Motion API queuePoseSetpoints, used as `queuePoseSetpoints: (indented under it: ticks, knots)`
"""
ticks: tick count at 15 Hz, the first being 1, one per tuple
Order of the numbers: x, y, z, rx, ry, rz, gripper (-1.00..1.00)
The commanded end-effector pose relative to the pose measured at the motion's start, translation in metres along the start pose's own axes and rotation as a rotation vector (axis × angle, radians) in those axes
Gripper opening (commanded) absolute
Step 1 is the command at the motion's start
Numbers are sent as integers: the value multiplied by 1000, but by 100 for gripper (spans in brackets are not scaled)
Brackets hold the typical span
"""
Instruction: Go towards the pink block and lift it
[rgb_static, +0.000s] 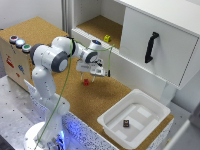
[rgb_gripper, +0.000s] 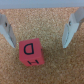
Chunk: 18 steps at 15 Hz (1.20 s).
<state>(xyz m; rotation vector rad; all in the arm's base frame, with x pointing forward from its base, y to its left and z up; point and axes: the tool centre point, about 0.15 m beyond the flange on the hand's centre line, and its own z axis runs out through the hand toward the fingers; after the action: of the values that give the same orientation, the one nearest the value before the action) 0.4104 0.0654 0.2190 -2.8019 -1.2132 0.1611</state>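
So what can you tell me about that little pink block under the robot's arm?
The pink block is a tiny reddish-pink cube with dark letters, a "D" on its top face and another mark on its side. It looks solid and matte. It sits on the cork tabletop, turned slightly askew, directly below the gripper, whose jaws stand open above it, touching nothing.

Pink block (rgb_gripper: 31, 54) (lettered faces) rests on cork, slightly turned.

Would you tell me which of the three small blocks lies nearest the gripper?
The pink block, on the cork right under the open gripper. The yellow block sits back on the shelf, and the dark block lies in the white tray.
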Motion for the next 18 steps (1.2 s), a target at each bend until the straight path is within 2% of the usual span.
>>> queuePoseSetpoints:
  ticks: [1,11,12,18]
  knots:
    - [-25,-20,8,-60,11,24,100]
    - [-32,-20,6,-88,39,37,100]
    - [-33,-20,7,-87,39,38,-100]
    - [-28,-12,18,-78,47,50,-100]
